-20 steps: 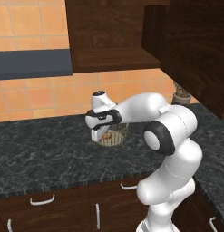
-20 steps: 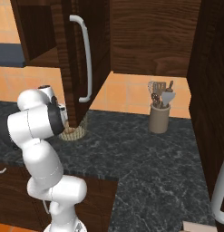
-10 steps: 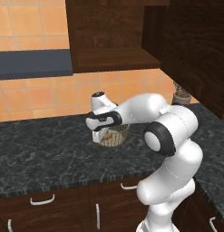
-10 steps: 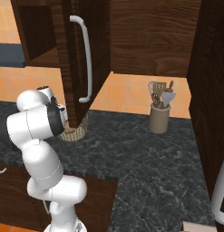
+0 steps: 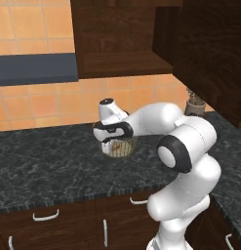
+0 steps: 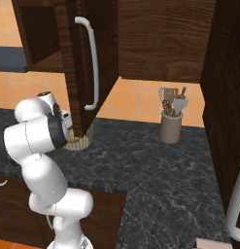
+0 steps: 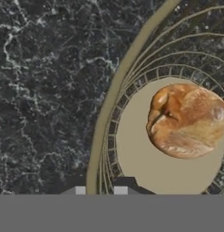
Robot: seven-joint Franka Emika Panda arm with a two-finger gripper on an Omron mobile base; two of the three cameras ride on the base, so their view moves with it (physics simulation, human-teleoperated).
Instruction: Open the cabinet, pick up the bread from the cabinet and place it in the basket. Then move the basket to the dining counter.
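Gripper (image 7: 99, 190) is down at the basket (image 7: 106, 113) rim, jaws clenched on the rim wire, one tip inside, one outside. Prob. so it can lift basket w/ contents in one go. Bread (image 7: 188, 120) lies on the beige bottom, inside, off-centre, so the pick & place part looks done. Basket sits on black counter (image 5: 49, 161) under the cabinet (image 6: 77, 63), whose door hangs open, handle (image 6: 92, 63) facing out. Utensil pot (image 6: 171, 124) stands well apart. Remaining: carry to dining counter. No brands, labels or writing readable anywhere.
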